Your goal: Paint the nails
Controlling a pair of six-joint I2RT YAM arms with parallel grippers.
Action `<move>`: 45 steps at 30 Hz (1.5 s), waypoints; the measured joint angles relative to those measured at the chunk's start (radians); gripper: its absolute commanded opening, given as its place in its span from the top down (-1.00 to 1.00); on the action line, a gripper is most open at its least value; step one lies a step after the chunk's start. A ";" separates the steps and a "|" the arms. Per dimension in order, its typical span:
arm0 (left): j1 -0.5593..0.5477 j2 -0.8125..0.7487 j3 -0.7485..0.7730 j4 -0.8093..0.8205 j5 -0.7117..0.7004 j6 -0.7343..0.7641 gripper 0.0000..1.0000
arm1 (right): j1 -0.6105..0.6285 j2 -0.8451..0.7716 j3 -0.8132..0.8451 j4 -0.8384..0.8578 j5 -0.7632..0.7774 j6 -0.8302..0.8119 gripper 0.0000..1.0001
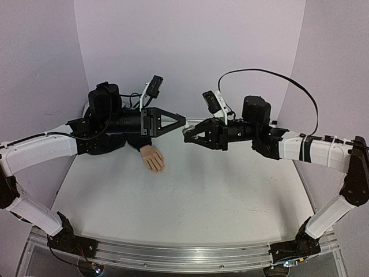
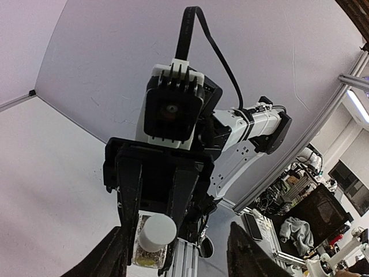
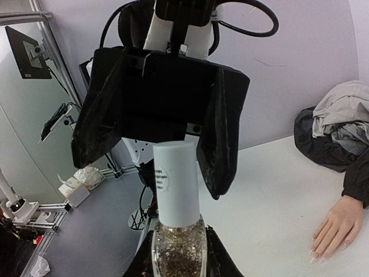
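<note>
Well back on the white surface (image 1: 219, 196), left of centre: a pale peach mannequin hand (image 1: 153, 157), palm down and flat. Emerges from a dark, crumpled fabric sleeve (image 1: 137, 141) at the back left. Long axis diagonal in the top view, wrist toward the far left, fingertips toward the near right, digits slightly spread. Nails (image 3: 318, 252) at those tips, small, pale and faintly glossy in the right wrist view, aimed down and left there; too small to make out from above. Smooth moulded skin, slim tapering digits, no visible joints or seams.

Raised over the surface near the middle, apart from the hand and to its right: right fingers (image 1: 193, 137) clamped on the glass body of a small bottle (image 3: 176, 251), upright in the right wrist view. Clear rounded glass, packed with gold and silver glitter flecks. On top, a tall, smooth, white cylindrical cap (image 3: 176, 184) with a small oval printed label.

Facing it tip to tip: left fingers (image 1: 173, 120), black, wedge-shaped, of rough-looking plastic, spread apart on either side of the cap and not gripping it. From the left wrist, round white cap top end-on, low in the view between the two dark finger blades, glittery glass just beneath it.
</note>
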State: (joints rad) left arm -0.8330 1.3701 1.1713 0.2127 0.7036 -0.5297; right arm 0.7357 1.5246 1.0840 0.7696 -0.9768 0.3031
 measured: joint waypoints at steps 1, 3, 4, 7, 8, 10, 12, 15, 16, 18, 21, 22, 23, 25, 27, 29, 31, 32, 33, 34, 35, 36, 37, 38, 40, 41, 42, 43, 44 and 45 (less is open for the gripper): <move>-0.001 0.003 0.000 0.005 0.002 0.000 -0.04 | 0.000 0.004 0.000 0.004 -0.004 0.005 1.00; -0.005 0.012 0.001 0.015 0.002 -0.003 0.11 | 0.000 0.010 0.000 0.010 -0.008 0.010 1.00; -0.005 0.019 0.001 0.018 0.001 -0.006 0.16 | 0.000 0.011 0.000 0.011 -0.010 0.012 1.00; -0.006 0.041 0.005 0.023 0.001 -0.017 0.34 | 0.000 0.013 0.000 0.016 -0.011 0.014 1.00; -0.006 0.047 0.007 0.024 0.000 -0.020 0.45 | 0.000 0.013 0.000 0.016 -0.012 0.014 1.00; -0.006 0.060 0.013 0.023 -0.001 -0.021 0.58 | 0.000 0.013 0.000 0.016 -0.013 0.014 1.00; -0.006 0.068 0.020 0.025 -0.005 -0.013 0.73 | 0.000 0.013 0.000 0.013 -0.007 0.018 1.00; -0.006 0.069 0.021 0.024 -0.036 0.013 0.96 | -0.001 0.013 0.000 0.000 0.017 0.024 1.00; -0.006 0.071 0.021 0.023 -0.050 0.014 1.00 | -0.001 0.013 0.000 -0.005 0.039 0.018 1.00; -0.004 0.073 0.021 0.016 -0.087 0.014 1.00 | -0.001 0.011 0.000 -0.020 0.102 -0.007 1.00; -0.002 0.084 0.021 0.001 -0.216 0.002 1.00 | 0.037 0.002 0.000 -0.067 0.374 -0.068 1.00; 0.001 0.092 0.022 -0.003 -0.266 -0.005 1.00 | 0.066 0.000 0.000 -0.084 0.518 -0.083 1.00; 0.002 0.105 0.027 -0.011 -0.309 -0.018 1.00 | 0.104 0.000 0.000 -0.098 0.675 -0.098 1.00; -0.002 0.135 0.045 -0.029 -0.373 -0.038 1.00 | 0.179 0.006 0.000 -0.120 0.968 -0.135 1.00; -0.010 0.167 0.072 -0.043 -0.413 -0.051 1.00 | 0.228 0.024 0.002 -0.120 1.175 -0.179 1.00; -0.015 0.201 0.103 -0.056 -0.438 -0.063 1.00 | 0.260 0.051 0.019 -0.122 1.337 -0.227 1.00; -0.014 0.230 0.130 -0.056 -0.452 -0.074 0.96 | 0.269 0.077 0.041 -0.122 1.428 -0.264 1.00; -0.014 0.238 0.138 -0.056 -0.457 -0.076 0.89 | 0.270 0.082 0.046 -0.122 1.445 -0.280 1.00; -0.014 0.244 0.144 -0.056 -0.457 -0.078 0.80 | 0.270 0.084 0.047 -0.121 1.453 -0.297 1.00; -0.014 0.246 0.148 -0.057 -0.457 -0.079 0.65 | 0.270 0.084 0.047 -0.121 1.455 -0.311 1.00; -0.014 0.246 0.150 -0.059 -0.457 -0.080 0.45 | 0.269 0.083 0.047 -0.119 1.450 -0.321 1.00; -0.013 0.246 0.151 -0.059 -0.455 -0.080 0.20 | 0.264 0.079 0.046 -0.118 1.437 -0.330 1.00; -0.012 0.246 0.151 -0.058 -0.451 -0.076 -0.03 | 0.259 0.073 0.042 -0.118 1.420 -0.335 1.00; -0.011 0.245 0.151 -0.058 -0.431 -0.077 -0.22 | 0.247 0.062 0.030 -0.119 1.397 -0.338 1.00; -0.010 0.235 0.150 -0.071 -0.382 -0.081 -0.46 | 0.203 0.024 -0.006 -0.121 1.322 -0.343 1.00; -0.009 0.227 0.150 -0.083 -0.354 -0.084 -0.53 | 0.175 0.000 -0.022 -0.130 1.268 -0.346 1.00; -0.005 0.219 0.150 -0.093 -0.320 -0.088 -0.59 | 0.156 -0.019 -0.031 -0.144 1.220 -0.350 1.00; 0.000 0.212 0.149 -0.098 -0.294 -0.089 -0.63 | 0.129 -0.042 -0.034 -0.172 1.154 -0.357 1.00; 0.009 0.203 0.149 -0.103 -0.259 -0.092 -0.65 | 0.105 -0.063 -0.034 -0.193 1.084 -0.361 1.00; 0.021 0.193 0.149 -0.105 -0.224 -0.095 -0.67 | 0.089 -0.082 -0.034 -0.211 1.008 -0.364 1.00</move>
State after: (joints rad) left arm -0.8124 1.5631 1.3201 0.1078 0.4801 -0.6247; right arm 0.8246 1.4422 1.0500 0.5587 0.0315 -0.0608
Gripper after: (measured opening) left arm 0.806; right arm 0.212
